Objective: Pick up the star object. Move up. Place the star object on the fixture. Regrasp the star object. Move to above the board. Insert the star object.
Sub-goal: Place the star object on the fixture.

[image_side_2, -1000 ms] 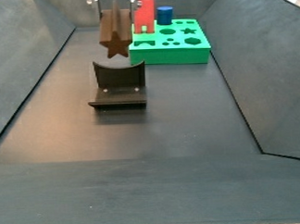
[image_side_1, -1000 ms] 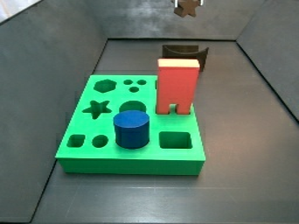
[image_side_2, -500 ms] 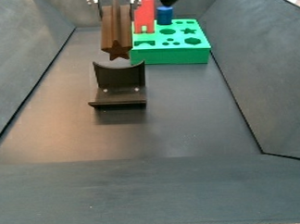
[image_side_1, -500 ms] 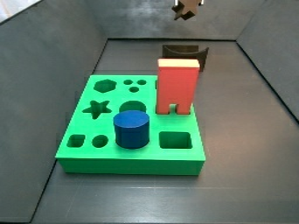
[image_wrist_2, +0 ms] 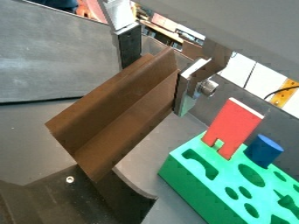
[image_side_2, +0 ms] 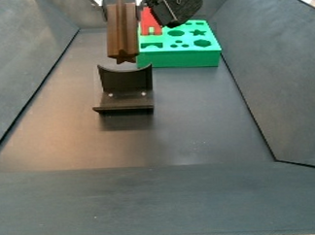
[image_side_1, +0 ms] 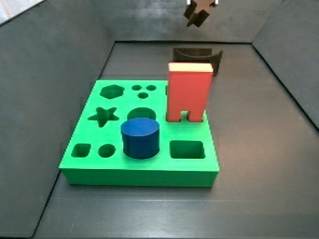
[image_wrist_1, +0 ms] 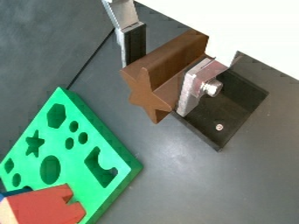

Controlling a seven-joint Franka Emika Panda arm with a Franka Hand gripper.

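The star object (image_side_2: 119, 33), a slim dark brown prism, is held tilted with its lower end in the air above the fixture (image_side_2: 122, 87). My gripper (image_side_2: 117, 2) is above it at the top edge and barely shows in the other side view (image_side_1: 197, 9). In both wrist views the gripper (image_wrist_1: 162, 83) (image_wrist_2: 160, 83) is shut on the star object (image_wrist_1: 163, 74) (image_wrist_2: 111, 122), a finger on each side. The fixture shows behind it (image_wrist_1: 228, 109) (image_side_1: 193, 54). The green board (image_side_1: 106, 140) (image_side_2: 184, 50) (image_wrist_1: 70, 153) has an open star hole (image_side_1: 104, 116).
A red block (image_side_1: 189, 89) (image_wrist_2: 233, 127) and a blue cylinder (image_side_1: 140, 138) (image_wrist_2: 265, 149) stand in the board. Dark sloped walls (image_side_2: 42, 75) close in the floor on both sides. The board lies beyond the fixture in a side view.
The star object has turned from tilted toward upright. The gripper's dark body has swung into a side view, covering the blue cylinder.
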